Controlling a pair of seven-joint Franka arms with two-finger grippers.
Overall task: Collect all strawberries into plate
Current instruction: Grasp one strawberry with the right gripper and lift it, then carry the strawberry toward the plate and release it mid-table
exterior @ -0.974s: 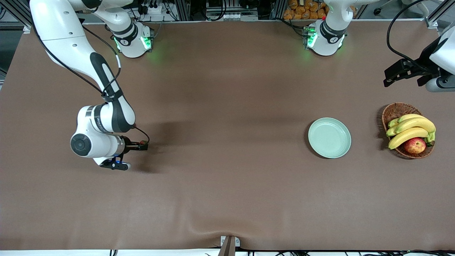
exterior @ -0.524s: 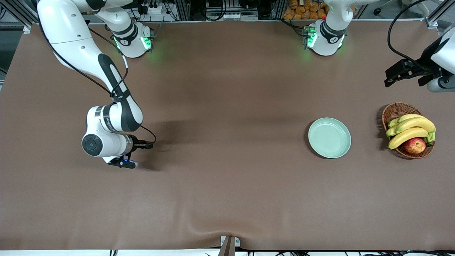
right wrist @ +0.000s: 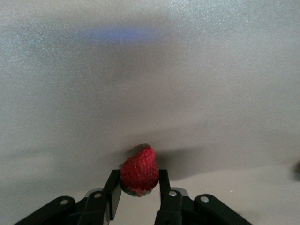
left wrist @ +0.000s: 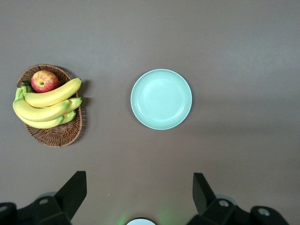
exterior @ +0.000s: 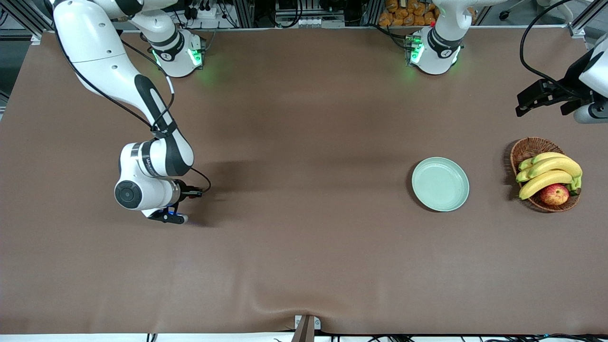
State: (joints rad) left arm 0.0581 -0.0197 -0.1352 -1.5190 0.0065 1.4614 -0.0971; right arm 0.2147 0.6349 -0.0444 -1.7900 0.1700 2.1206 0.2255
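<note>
While the plate (exterior: 440, 184) lies bare, the right hand (right wrist: 138, 193) pinches a strawberry (right wrist: 139, 170); the left hand (left wrist: 138, 193) waits spread.

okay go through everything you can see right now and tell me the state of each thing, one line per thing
Strawberry: clamped between the right gripper's fingers.
Right gripper: shut on the strawberry, over the right arm's end of the table.
Left gripper: open, empty, waiting high above the left arm's end of the table.
Plate: upright on the table, nothing in it.
Basket: beside the plate, holding bananas and an apple.
</note>
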